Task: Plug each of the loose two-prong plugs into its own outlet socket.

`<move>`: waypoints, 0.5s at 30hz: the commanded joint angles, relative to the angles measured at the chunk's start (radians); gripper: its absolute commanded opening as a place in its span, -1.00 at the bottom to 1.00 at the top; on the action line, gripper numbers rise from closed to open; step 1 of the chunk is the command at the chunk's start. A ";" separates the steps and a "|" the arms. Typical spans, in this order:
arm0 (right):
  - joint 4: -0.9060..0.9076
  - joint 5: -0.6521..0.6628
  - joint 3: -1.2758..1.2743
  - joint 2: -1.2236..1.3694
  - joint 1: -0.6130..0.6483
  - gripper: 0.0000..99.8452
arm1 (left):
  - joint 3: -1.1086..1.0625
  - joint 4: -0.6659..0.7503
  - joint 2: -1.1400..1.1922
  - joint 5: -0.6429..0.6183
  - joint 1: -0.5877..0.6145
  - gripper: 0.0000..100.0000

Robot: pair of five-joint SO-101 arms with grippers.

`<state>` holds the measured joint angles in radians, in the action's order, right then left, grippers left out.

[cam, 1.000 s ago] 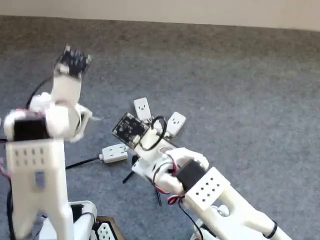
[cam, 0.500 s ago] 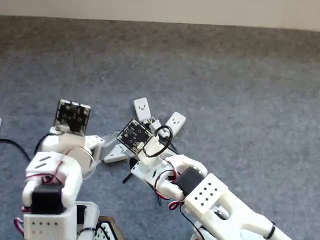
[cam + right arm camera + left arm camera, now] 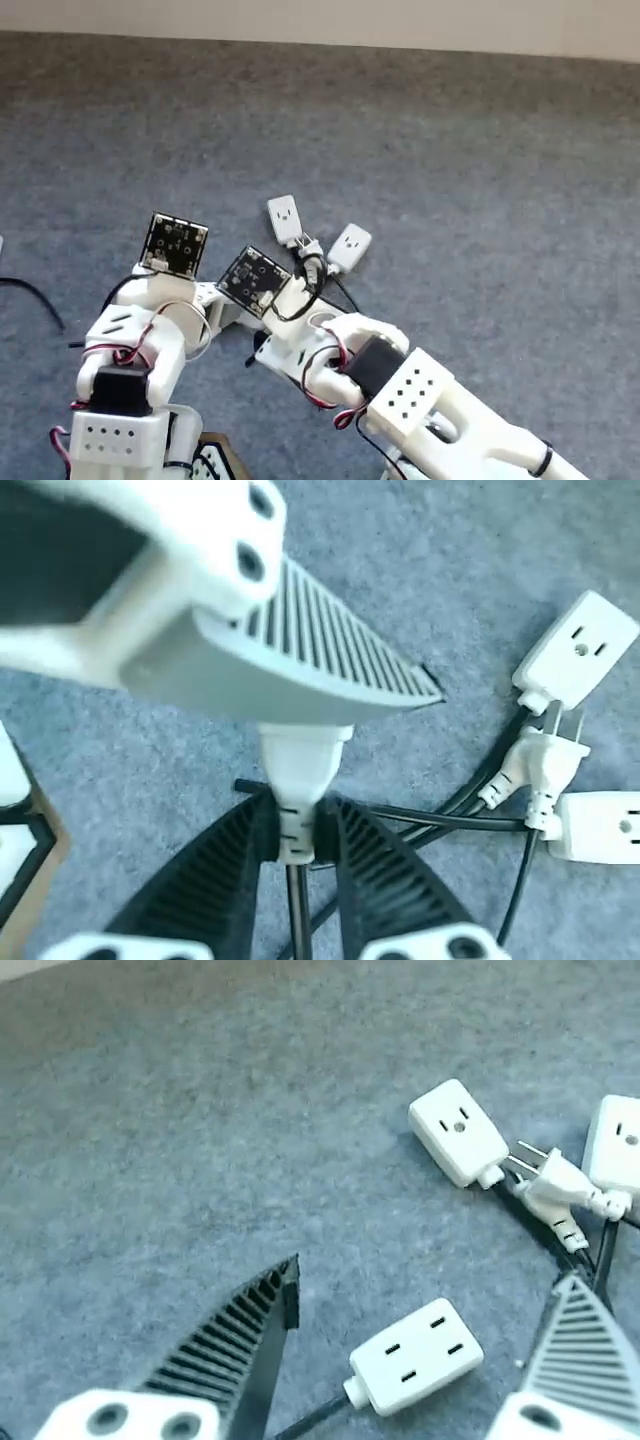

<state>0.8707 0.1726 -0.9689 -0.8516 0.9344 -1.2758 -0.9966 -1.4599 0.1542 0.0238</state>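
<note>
- Between the black fingers (image 3: 235,860) of the right gripper (image 3: 298,805) sits a white two-prong plug (image 3: 298,765). The gripper is closed narrowly on the plug's ribbed neck, and the black cord (image 3: 296,910) runs back toward the wrist.
- The front end of this plug goes under a finger (image 3: 300,650) of the left gripper (image 3: 430,1270), so I cannot see its prongs.
- A second one, the loose plug (image 3: 552,1182), lies flat on the grey tabletop (image 3: 480,180) with its prongs free, between two small outlets.
- One single socket (image 3: 458,1132) is just beside the prongs of the loose plug, and the other single socket (image 3: 622,1145) is just beside its body.
- A longer outlet block (image 3: 415,1355) with several slots lies near, apart from these three.
- The left gripper hangs over this block with its fingers spread wide and holds nothing. The block shows between them.
- Seen from the high view, the left arm (image 3: 135,340) and the right arm (image 3: 400,385) lean in side by side. Their wrists are close together, near the two single sockets.
</note>
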 commanded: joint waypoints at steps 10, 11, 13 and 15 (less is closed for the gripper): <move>0.254 0.018 0.463 -0.015 -0.120 -0.99 | -0.047 0.014 -0.001 0.002 -0.082 -0.26; 0.254 0.018 0.467 -0.015 -0.120 -0.99 | -0.047 0.014 -0.001 0.002 -0.082 -0.26; 0.252 0.017 0.461 -0.013 -0.120 -0.99 | -0.047 0.014 -0.001 0.002 -0.081 -0.26; 0.251 0.017 0.435 -0.013 -0.120 -0.99 | -0.042 0.014 -0.001 0.002 -0.077 -0.26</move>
<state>1.1193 0.1818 -0.5685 -0.8516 0.8286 -1.3295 -0.9889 -1.4523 0.1557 -0.0437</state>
